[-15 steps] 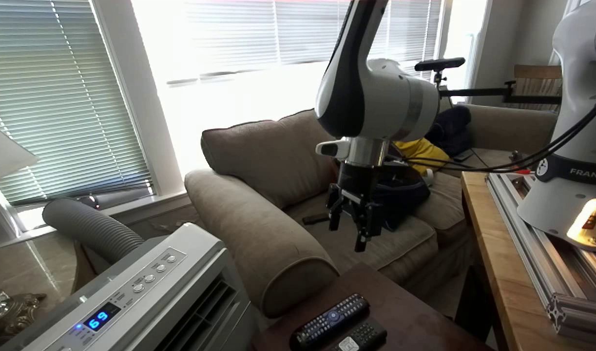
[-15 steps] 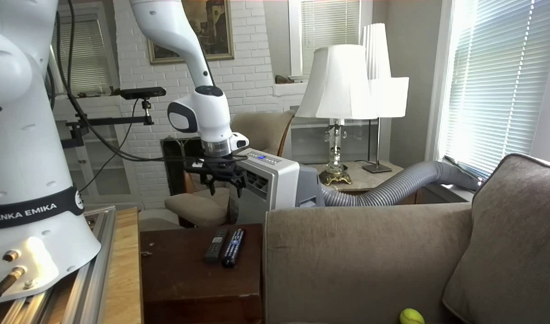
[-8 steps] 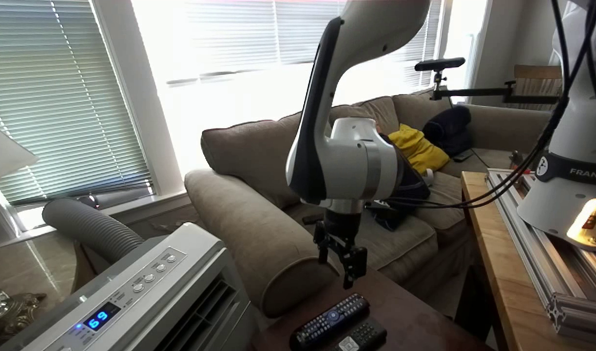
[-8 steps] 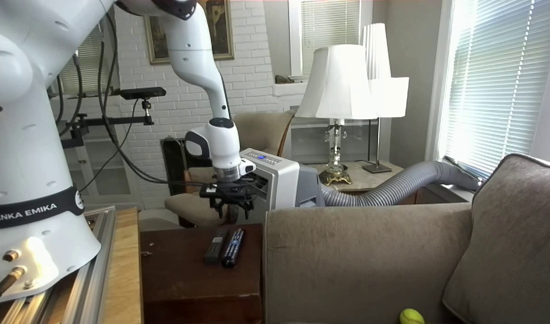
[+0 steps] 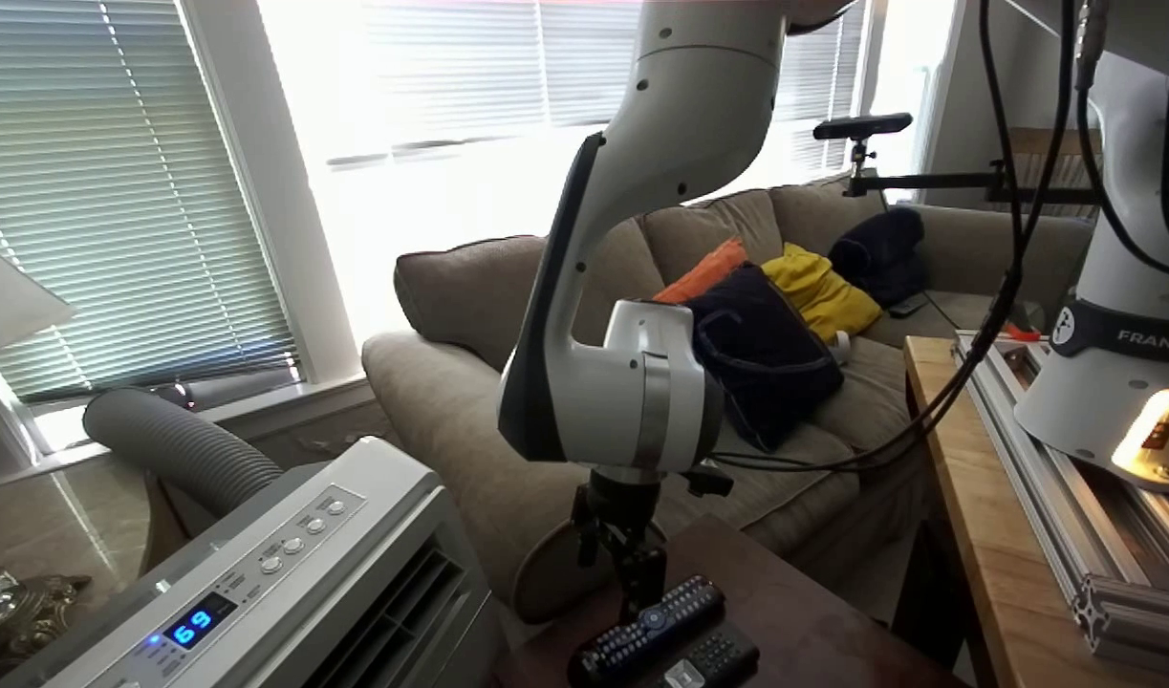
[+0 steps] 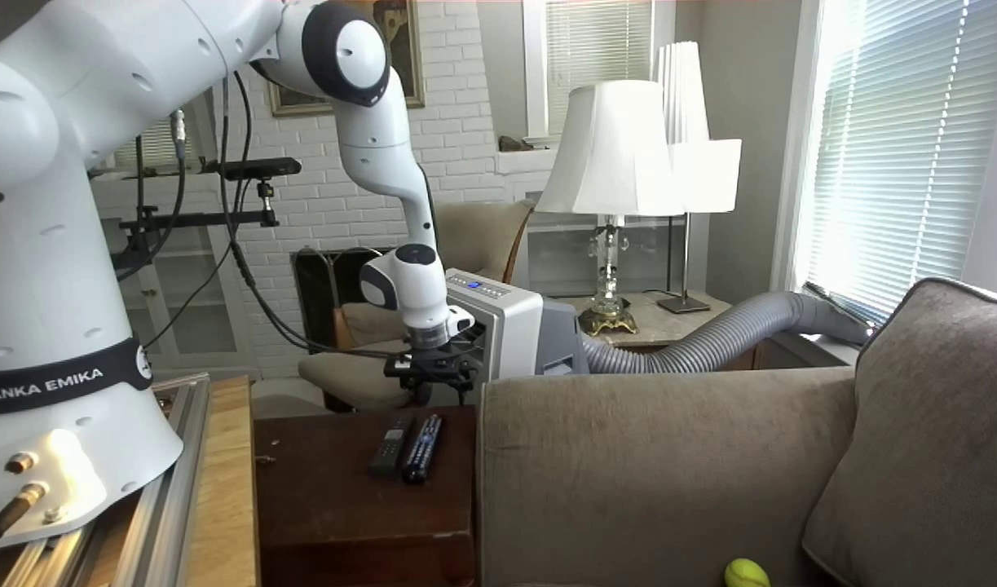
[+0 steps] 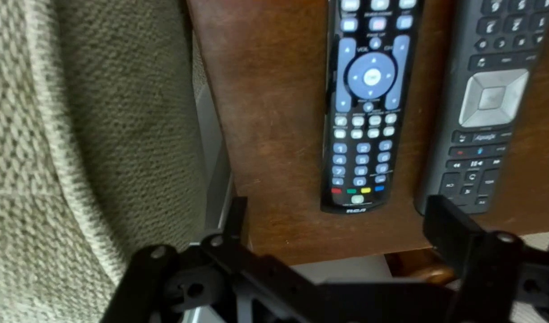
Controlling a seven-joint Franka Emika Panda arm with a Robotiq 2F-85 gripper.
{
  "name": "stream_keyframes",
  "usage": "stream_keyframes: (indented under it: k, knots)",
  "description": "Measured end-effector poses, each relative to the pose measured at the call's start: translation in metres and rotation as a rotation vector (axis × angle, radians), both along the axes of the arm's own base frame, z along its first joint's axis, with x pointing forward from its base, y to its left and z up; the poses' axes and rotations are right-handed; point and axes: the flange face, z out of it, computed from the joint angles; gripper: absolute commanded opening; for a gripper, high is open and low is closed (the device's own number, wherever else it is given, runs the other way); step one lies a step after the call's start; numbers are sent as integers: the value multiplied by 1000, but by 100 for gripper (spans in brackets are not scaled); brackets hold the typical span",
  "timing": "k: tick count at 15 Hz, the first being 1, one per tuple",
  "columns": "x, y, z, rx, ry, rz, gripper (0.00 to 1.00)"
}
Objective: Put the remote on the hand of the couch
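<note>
Down came the gripper (image 7: 339, 220), closer to the little brown table (image 7: 274, 112) than it was a moment ago. Its two black fingers (image 7: 234, 220) are wide apart. The long black remote (image 7: 364, 116) lies flat on the table, near the gripper, and a gray remote (image 7: 492, 98) lies just beside it. Next to the table is the couch arm (image 5: 441, 401), big and round. Farther along on the couch (image 5: 460, 287) are a dark blue bundle (image 5: 761, 354) and some yellow cloth (image 5: 823, 296). Behind the couch is a bright window (image 5: 441, 210).
</note>
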Motion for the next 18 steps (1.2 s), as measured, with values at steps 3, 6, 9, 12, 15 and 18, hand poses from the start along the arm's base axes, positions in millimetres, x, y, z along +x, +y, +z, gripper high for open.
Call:
stream_keyframes:
  k: [3,6,9,12,15,18]
  knots:
    - [-2,1,-18,-14,10,-13,100]
    - [-9,-5,-31,-40,28,-21,100]
    - [-14,-9,-37,-64,35,-25,100]
    - [-16,-12,-39,-79,36,-28,100]
    - [-17,-16,-39,-98,35,-27,100]
    - [-25,-16,-42,-118,46,-33,100]
